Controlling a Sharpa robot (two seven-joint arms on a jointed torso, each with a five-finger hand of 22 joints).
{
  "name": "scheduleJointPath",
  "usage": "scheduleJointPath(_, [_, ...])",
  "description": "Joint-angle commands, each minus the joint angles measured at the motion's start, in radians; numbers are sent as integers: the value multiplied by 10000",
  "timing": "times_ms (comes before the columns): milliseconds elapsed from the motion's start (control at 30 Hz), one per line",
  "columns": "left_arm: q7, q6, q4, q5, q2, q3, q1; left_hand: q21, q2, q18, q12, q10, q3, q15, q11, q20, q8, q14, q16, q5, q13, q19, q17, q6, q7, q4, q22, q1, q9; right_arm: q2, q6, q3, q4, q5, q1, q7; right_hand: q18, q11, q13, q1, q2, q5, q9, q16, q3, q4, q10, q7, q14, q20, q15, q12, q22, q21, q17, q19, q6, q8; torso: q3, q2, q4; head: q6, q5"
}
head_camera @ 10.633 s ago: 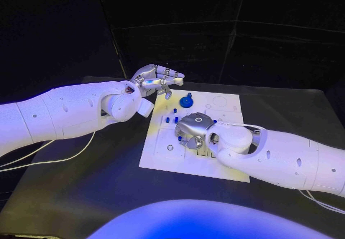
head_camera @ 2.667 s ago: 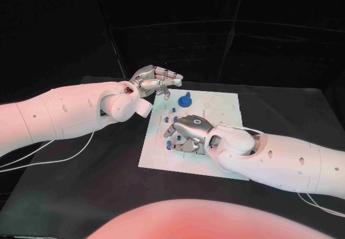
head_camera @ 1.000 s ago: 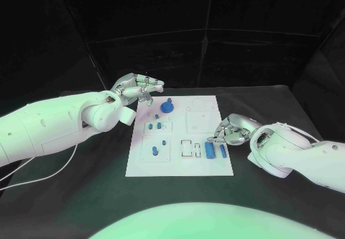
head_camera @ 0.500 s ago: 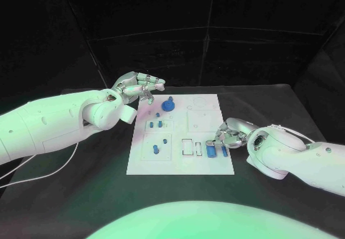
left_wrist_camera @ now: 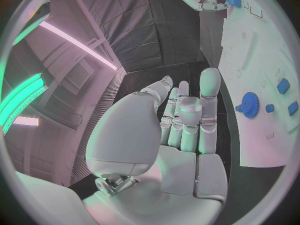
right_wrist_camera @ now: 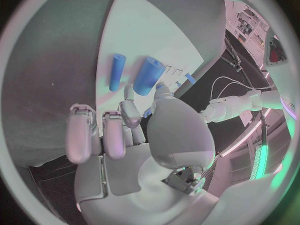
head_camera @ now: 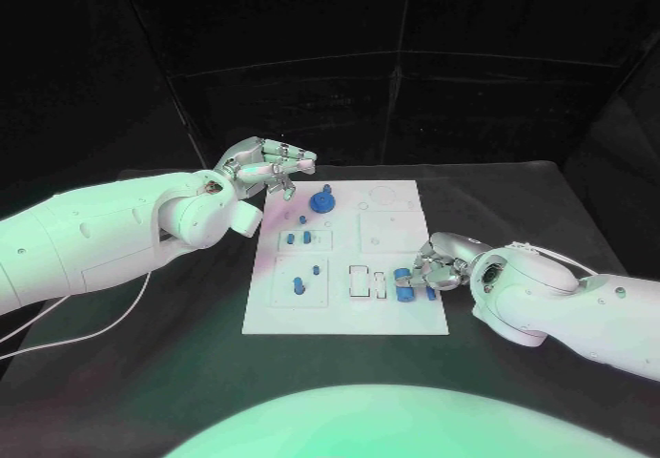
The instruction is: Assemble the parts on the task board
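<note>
The white task board lies mid-table. A thick blue cylinder and a thin blue peg lie side by side near its right edge. My right hand reaches in from the right; in the right wrist view its thumb and a finger reach the near end of the cylinder, beside the thin peg. My left hand hovers at the board's far left corner, fingers stretched together, holding nothing. A blue gear stands nearby.
Small blue pegs stand in the board's left recesses, with more closer to me. Empty slots lie just left of the cylinder. The left wrist view shows the gear. Black table surrounds the board.
Over the last second my right hand has moved down and in toward the thick cylinder until its fingertips reached the end. The left hand has hardly moved.
</note>
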Motion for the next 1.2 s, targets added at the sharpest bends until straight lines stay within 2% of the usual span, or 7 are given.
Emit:
scheduleJointPath(33, [-13,115,30,77,-17,7,12,-66,74,114,55,-94,-46,20,3,59,21,-71,17,-13,14,-30,-8,-70,7,13,-8,-26,-3,45,484,-1,-6,-254,-64,-177,-199,-30,19,-44,21,-17,40,28,-43,-14,27,-10,658,55,23,36,327,31,677,6,-45,57,-1,-2,-1,-17,12])
scheduleJointPath(367, [-8,99,49,77,-38,7,13,-75,78,115,55,-102,-44,20,2,59,20,-73,17,-13,15,-32,-11,-76,6,8,-14,-16,-4,173,536,-2,-56,-368,-243,-221,-203,-54,142,316,110,463,367,38,-95,-76,43,-35,660,37,3,51,355,39,706,3,-172,290,0,-8,2,-58,8])
scheduleJointPath(567, [-6,98,53,77,-40,7,13,-75,78,115,55,-102,-44,20,2,59,20,-73,17,-13,15,-32,-11,-76,6,8,-14,-16,-4,234,494,-2,-106,-363,-264,-227,-206,-70,258,654,226,1754,627,49,-167,-113,82,-49,664,21,-14,70,375,46,728,6,-298,460,-3,-2,6,-72,2])
scheduleJointPath(800, [-10,98,62,77,-43,7,13,-75,78,115,55,-102,-44,20,2,59,20,-73,17,-13,15,-32,-11,-76,6,8,-14,-16,-4,256,333,-2,-65,-346,-273,-214,-206,-83,302,994,280,2728,809,61,-221,-190,81,-56,669,9,-25,28,386,47,754,6,-385,566,-6,-9,-10,-80,-2])
scheduleJointPath(900, [-10,101,71,77,-53,7,13,-75,78,115,55,-102,-44,20,2,59,20,-73,17,-13,15,-32,-11,-76,6,8,-14,-16,-4,216,-31,-1,41,-185,-275,-181,-207,-104,330,1341,253,3518,896,77,-182,-338,82,-72,675,-10,-45,6,399,51,789,9,-400,628,-4,-9,-11,-82,11])
scheduleJointPath(1033, [-10,100,76,77,-64,7,13,-75,78,115,55,-102,-44,20,2,59,20,-73,17,-13,15,-32,-11,-76,6,8,-14,-16,-4,128,-603,1,205,58,-275,-65,-215,-131,386,1438,287,4229,954,92,-158,-302,126,-97,681,-30,-65,26,436,70,821,28,-399,669,-5,-10,-9,-79,13])
scheduleJointPath(1200, [-11,103,74,77,-64,7,14,-75,78,115,55,-102,-44,20,2,59,20,-73,17,-13,15,-32,-11,-76,6,8,-14,-16,-4,-39,-1674,6,491,417,-268,214,-218,-156,430,1463,330,4696,981,89,-130,-194,174,-122,679,-46,-83,37,453,77,815,36,-372,676,-18,-28,12,-70,-5])
